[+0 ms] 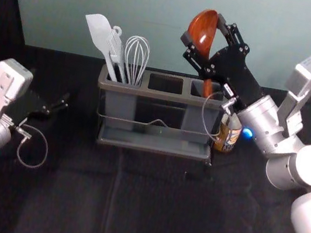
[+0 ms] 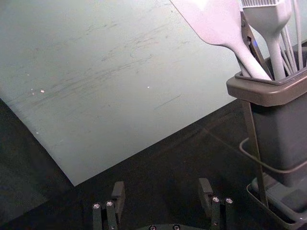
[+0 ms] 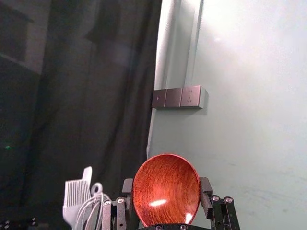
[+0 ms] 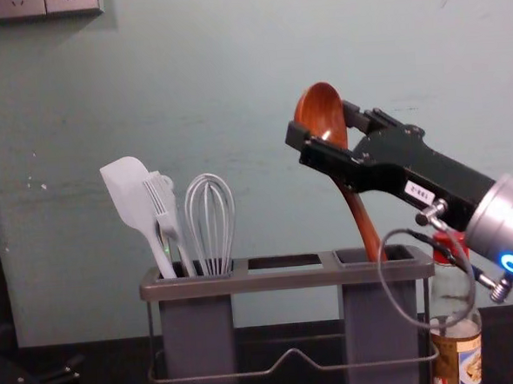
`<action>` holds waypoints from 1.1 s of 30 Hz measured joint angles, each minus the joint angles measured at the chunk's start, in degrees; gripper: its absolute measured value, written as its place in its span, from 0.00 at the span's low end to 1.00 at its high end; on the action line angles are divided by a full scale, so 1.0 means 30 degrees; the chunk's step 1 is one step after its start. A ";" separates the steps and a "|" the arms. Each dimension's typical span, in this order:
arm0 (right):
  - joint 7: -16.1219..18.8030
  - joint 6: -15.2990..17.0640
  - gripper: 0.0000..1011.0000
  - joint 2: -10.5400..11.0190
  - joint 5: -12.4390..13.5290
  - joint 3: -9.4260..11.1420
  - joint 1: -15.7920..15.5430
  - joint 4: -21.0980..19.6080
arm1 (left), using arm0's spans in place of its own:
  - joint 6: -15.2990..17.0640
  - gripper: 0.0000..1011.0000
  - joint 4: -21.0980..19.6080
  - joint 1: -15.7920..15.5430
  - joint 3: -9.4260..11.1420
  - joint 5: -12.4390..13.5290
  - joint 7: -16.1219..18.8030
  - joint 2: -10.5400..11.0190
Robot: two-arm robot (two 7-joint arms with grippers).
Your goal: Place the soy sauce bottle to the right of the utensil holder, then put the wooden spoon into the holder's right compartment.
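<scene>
Right gripper (image 4: 324, 123): jaws clenching spoon (image 4: 360, 216), handle in right compartment (image 4: 378, 328)
Left gripper (image 2: 162, 186): idle left of holder (image 4: 284, 280), jaws apart
Bottle (image 4: 458, 360): holder's right
Risk: my lowering might snag cable (image 4: 382, 277) on bottle

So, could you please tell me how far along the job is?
Done: the soy sauce bottle stands to the right of the utensil holder. In hand: the right gripper grips the wooden spoon by its bowl, handle dipping into the right compartment. Left: apparently just lowering and releasing it. The left gripper waits left of the holder.
</scene>
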 joint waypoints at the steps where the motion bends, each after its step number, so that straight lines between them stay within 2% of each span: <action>1: 0.0007 -0.0017 0.83 0.0002 0.0008 0.0014 -0.0053 0.0011 | 0.0000 0.99 0.0000 0.0001 0.0002 0.0001 0.0001 0.0001; 24: 0.0253 -0.0565 0.83 0.0001 0.0332 0.0468 -0.1162 0.0297 | 0.0000 0.99 0.0000 0.0001 0.0001 0.0000 0.0001 0.0001; 29: 0.0376 -0.0825 0.96 -0.0176 0.0681 0.0665 -0.1229 0.0340 | 0.0000 0.99 0.0000 0.0001 0.0000 0.0000 0.0002 0.0001; 33: 0.0753 -0.1272 0.99 -0.0427 0.1246 0.0854 -0.1230 0.0421 | 0.0000 0.99 0.0000 0.0002 0.0000 0.0000 0.0001 0.0001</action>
